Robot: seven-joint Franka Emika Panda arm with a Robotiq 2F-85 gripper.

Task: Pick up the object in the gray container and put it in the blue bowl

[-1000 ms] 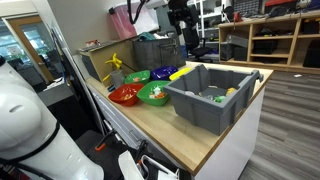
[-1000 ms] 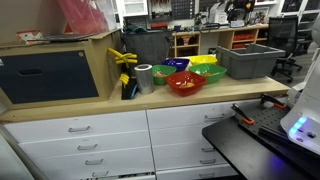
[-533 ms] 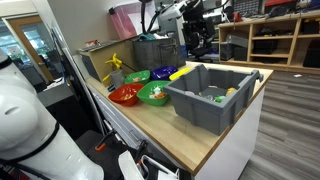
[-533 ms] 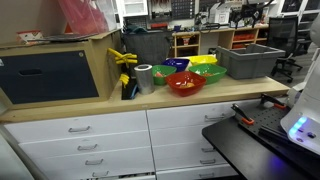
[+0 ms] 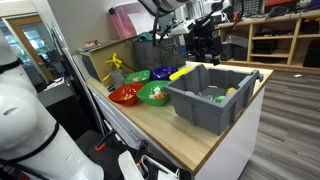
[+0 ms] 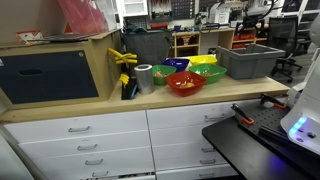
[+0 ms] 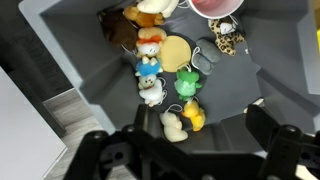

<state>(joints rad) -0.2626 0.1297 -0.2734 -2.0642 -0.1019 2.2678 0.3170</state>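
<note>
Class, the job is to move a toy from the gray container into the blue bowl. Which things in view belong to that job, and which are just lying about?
Belong to the job: gray container, small toys inside it, blue bowl, claw.

Just lying about: green bowls, red-orange bowl, gray cylinder.

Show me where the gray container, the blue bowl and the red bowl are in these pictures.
gray container (image 5: 205,112), in an exterior view, on its near outer wall.
blue bowl (image 6: 178,65), in an exterior view, on its front side.
red bowl (image 6: 186,89), in an exterior view, on its front side.
</note>
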